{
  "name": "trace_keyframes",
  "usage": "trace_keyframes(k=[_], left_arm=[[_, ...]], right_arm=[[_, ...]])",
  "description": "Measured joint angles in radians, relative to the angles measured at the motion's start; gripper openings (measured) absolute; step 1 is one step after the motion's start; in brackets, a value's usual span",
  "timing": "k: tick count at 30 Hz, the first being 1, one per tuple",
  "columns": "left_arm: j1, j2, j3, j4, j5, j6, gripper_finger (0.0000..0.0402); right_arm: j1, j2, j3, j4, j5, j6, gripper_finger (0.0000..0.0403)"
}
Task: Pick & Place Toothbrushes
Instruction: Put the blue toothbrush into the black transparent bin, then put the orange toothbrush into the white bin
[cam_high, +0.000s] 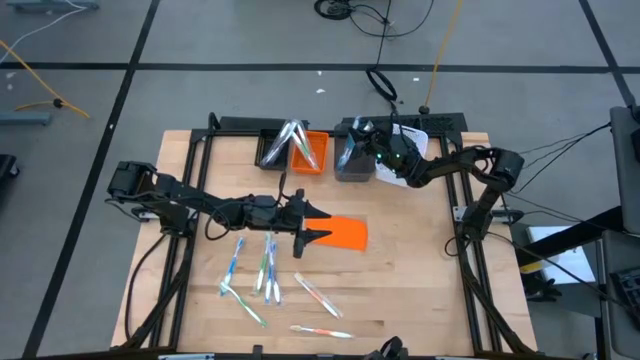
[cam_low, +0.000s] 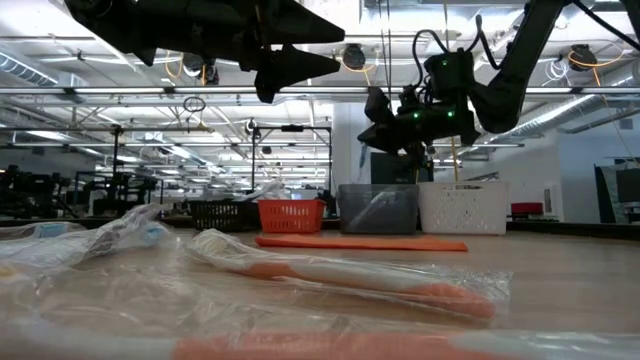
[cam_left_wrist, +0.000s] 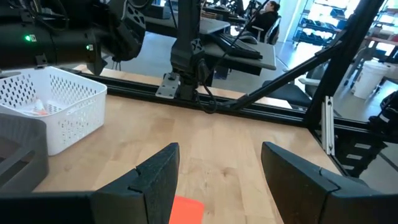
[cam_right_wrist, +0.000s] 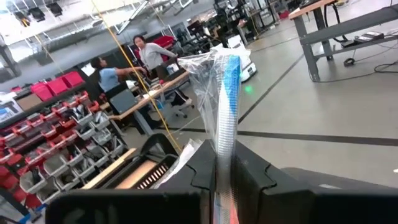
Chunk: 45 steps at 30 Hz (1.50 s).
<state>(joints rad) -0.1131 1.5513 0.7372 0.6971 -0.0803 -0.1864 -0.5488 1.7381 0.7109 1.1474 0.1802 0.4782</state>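
Several wrapped toothbrushes (cam_high: 268, 266) lie flat on the near half of the table; two of them (cam_low: 340, 278) fill the low view's foreground. More stick up out of the black and orange bins (cam_high: 292, 140). My left gripper (cam_high: 312, 232) hangs open above the flat orange sheet (cam_high: 345, 233), its fingers (cam_left_wrist: 155, 177) wide apart and empty. My right gripper (cam_high: 368, 138) is raised over the grey bin (cam_high: 352, 162), shut on a blue-and-white toothbrush (cam_right_wrist: 227, 87) in a clear wrapper. My right gripper pinches the wrapped toothbrush between its two fingers (cam_right_wrist: 202, 167), on the lower part of the shaft (cam_right_wrist: 224, 149). The brush runs across the fingers, with its blue end (cam_right_wrist: 231, 65) up. It is lifted clear of everything.
A row of bins stands at the far edge: black (cam_high: 270, 150), orange (cam_high: 312, 155), grey and white (cam_high: 418, 150). The white bin (cam_left_wrist: 56, 106) holds something small. A black frame (cam_high: 200, 150) borders the table. People sit at desks in the room beyond (cam_right_wrist: 146, 53).
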Motion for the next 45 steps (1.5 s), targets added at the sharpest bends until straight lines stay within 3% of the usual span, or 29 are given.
trace_keyframes(k=[18,31,37,45], left_arm=[[0.000,0.000,0.000,-0.001,0.000,0.000,0.0230],[0.000,0.000,0.000,-0.016,-0.001,-0.005,0.0230],[0.000,0.000,0.000,-0.027,-0.001,-0.005,0.0230],[0.000,0.000,0.000,-0.075,-0.031,-0.036,0.0230]], right_arm=[[0.000,0.000,0.000,-0.046,0.000,-0.050,0.0116],[-0.035,0.000,0.000,-0.077,0.009,-0.033,0.0229],[-0.042,0.000,0.000,-0.082,-0.004,-0.015,0.0239],[-0.013,-0.001,0.000,-0.064,-0.138,0.008,0.0227]])
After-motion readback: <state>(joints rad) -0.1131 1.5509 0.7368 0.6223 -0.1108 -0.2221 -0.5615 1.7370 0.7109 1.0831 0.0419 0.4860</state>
